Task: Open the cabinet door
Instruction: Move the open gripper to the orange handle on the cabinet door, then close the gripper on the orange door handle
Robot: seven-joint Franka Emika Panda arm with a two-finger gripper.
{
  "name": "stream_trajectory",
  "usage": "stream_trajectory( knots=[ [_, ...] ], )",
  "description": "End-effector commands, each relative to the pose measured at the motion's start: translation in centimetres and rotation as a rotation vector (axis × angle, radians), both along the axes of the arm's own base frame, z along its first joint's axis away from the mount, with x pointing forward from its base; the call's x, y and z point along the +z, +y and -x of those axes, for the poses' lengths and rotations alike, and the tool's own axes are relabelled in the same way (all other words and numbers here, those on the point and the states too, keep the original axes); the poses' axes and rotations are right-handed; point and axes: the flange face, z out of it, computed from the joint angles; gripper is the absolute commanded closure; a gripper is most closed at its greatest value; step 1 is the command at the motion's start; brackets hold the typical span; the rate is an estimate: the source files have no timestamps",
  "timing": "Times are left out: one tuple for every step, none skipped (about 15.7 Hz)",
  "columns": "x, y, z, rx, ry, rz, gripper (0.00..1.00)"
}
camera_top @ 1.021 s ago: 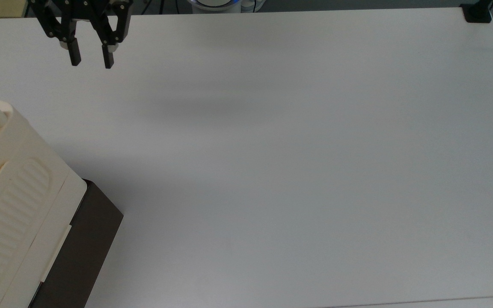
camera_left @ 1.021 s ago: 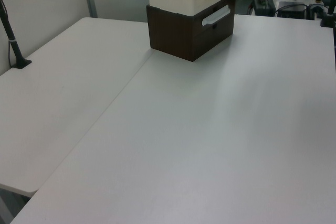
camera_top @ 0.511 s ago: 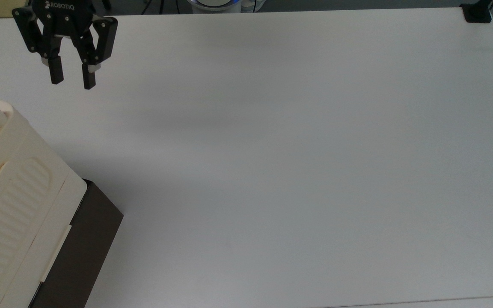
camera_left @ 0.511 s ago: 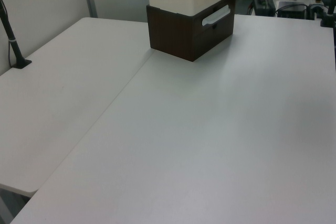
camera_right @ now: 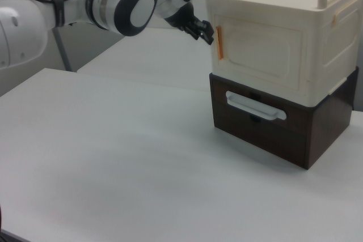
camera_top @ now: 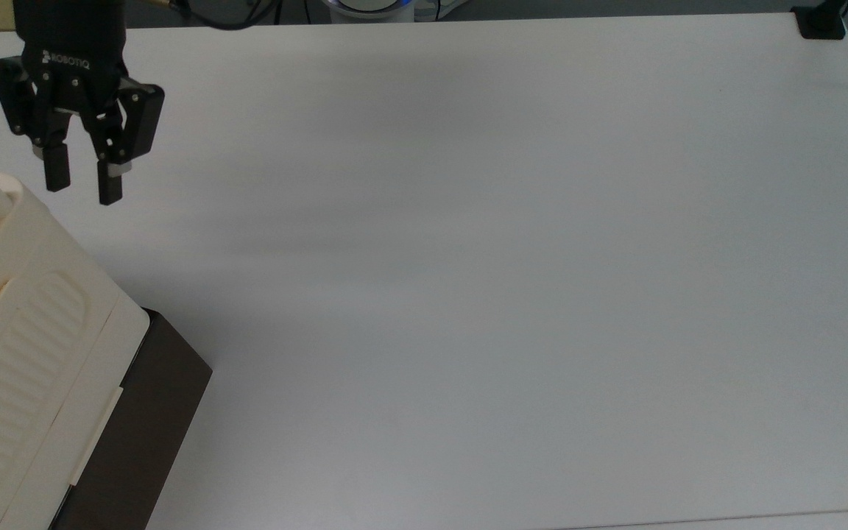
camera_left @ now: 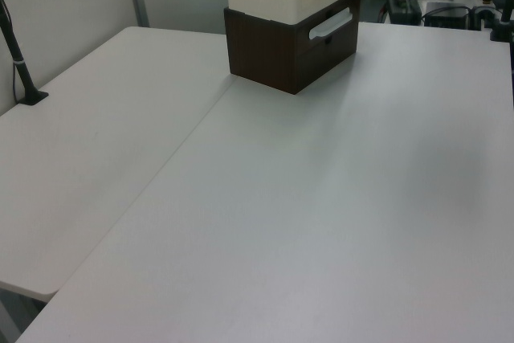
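Cabinet door [camera_right: 259, 52] sits shut and flush in the front of the cream cabinet [camera_right: 283, 32], which stands on a dark brown drawer unit [camera_right: 281, 123] at the top view's lower left corner of the white table [camera_top: 505, 258]. Over the last second I have travelled down and toward the top view's left, so my gripper [camera_top: 79, 184] now hangs just beside the cabinet's upper corner instead of well back near the table's far edge. In the right view my gripper reaches close to the orange strip [camera_right: 218, 42] running down the door's edge at the right view's left, which I judge to be the place to catch and pull. My jaws stand moderately apart, with a clear gap between the pads, holding nothing and touching nothing. I judge the approach nearly finished; the door itself is untouched.
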Motion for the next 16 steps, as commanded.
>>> stream_trajectory(
  knots=[
    [0.7,-1.1,-1.4,-0.037,-0.044,0.006,0.48],
    [0.7,-1.2,-1.8,-0.038,-0.054,0.011,0.48],
    [0.5,-1.3,-2.1,-0.04,-0.069,0.015,0.48],
    [0.5,-1.3,-2.3,-0.051,-0.092,0.012,0.48],
    [0.6,-1.3,-2.4,-0.055,-0.111,0.013,0.48],
    [0.6,-1.4,-2.4,-0.056,-0.113,0.015,0.48],
    [0.5,-1.8,-2.3,-0.061,-0.113,0.019,0.48],
    [0.5,-1.8,-2.3,-0.061,-0.114,0.019,0.49],
    [0.1,-1.9,-2.5,-0.062,-0.112,0.021,0.51],
    [0.1,-2.0,-2.6,-0.062,-0.12,0.023,0.56],
    [0.1,-2.0,-2.6,-0.062,-0.126,0.024,0.65],
    [0.0,-1.9,-2.7,-0.061,-0.127,0.024,0.77],
    [-0.1,-2.0,-2.7,-0.061,-0.125,0.026,0.93],
    [-0.1,-1.9,-2.7,-0.057,-0.125,0.027,1.0],
    [-0.2,-2.2,-2.6,-0.06,-0.123,0.03,1.0],
    [-0.2,-2.5,-2.6,-0.064,-0.121,0.031,1.0]
  ],
)
